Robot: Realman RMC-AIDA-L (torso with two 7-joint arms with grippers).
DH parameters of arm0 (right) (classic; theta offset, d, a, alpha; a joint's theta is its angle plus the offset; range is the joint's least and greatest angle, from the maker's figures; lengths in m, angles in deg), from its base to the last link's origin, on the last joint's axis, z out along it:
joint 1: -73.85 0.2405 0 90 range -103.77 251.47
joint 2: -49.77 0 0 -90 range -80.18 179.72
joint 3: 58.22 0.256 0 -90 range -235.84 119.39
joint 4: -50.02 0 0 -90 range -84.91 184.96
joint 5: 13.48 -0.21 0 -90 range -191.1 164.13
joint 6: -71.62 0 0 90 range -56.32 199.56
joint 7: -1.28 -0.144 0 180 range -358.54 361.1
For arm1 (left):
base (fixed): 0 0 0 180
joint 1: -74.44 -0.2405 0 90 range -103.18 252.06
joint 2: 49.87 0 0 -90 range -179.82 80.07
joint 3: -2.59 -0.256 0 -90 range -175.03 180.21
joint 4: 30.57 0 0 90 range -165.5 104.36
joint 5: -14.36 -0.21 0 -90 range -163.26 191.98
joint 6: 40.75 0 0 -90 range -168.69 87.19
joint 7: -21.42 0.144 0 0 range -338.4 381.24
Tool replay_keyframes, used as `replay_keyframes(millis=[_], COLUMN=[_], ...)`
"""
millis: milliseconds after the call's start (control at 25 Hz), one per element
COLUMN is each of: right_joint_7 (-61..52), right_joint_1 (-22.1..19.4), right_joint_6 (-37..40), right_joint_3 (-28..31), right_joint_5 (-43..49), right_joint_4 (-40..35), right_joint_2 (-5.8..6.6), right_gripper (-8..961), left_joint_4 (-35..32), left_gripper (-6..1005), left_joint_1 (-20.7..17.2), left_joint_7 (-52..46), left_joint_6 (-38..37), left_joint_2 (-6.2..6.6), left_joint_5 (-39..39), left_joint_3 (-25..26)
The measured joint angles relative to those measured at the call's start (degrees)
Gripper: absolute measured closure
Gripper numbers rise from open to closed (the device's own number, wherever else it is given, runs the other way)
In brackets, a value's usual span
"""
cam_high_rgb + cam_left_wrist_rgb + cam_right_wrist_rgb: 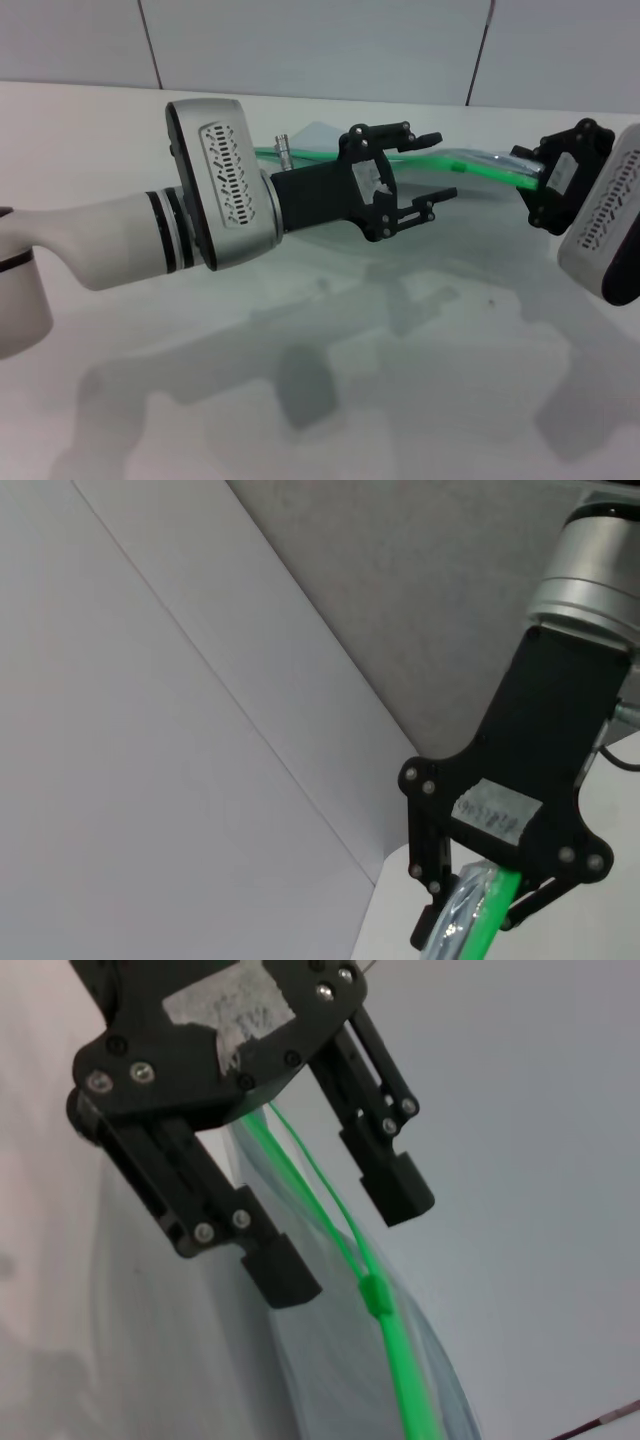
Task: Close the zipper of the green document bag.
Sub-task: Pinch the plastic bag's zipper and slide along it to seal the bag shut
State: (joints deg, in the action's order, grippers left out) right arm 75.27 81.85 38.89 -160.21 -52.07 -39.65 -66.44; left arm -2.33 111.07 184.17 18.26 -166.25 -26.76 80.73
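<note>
The left gripper (432, 165), black with two spread fingers, hangs above the white table (300, 400), its fingers apart on either side of the thin bright green zipper (440, 158) without touching it. The right gripper (528, 180) is clamped on the far end of that green edge, holding the green document bag (320, 138), a flat pouch of translucent bluish-grey plastic, lifted off the tabletop. The right wrist view shows the small green slider tab (374, 1294), lying beyond the left gripper's fingertips, with the two zip tracks parted on the gripper's side of it. Both grippers carry a pale sticker; its writing cannot be read.
</note>
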Motion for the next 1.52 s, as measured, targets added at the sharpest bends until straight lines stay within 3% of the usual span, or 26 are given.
replay_keyframes(millis=[800,1240,1520], right_joint_7=[-3.4,-3.5,-3.5], right_joint_1=[0.0,-0.1,-0.1], right_joint_6=[-0.8,-0.8,-0.9], right_joint_3=[-1.3,-2.0,-2.0], right_joint_5=[3.7,3.8,3.8], right_joint_4=[-1.1,-1.9,-2.1], right_joint_2=[0.01,0.02,0.02], right_gripper=[889,890,890], left_joint_4=[0.1,0.1,0.3], left_gripper=[462,661,656], left_joint_1=[0.8,1.2,1.2], left_joint_7=[0.0,0.0,0.0], left_joint_6=[-0.6,-1.2,-1.2], left_joint_2=[-0.02,-0.08,-0.08], left_joint_5=[-2.3,-2.2,-2.1], left_joint_3=[-0.1,-0.1,0.2])
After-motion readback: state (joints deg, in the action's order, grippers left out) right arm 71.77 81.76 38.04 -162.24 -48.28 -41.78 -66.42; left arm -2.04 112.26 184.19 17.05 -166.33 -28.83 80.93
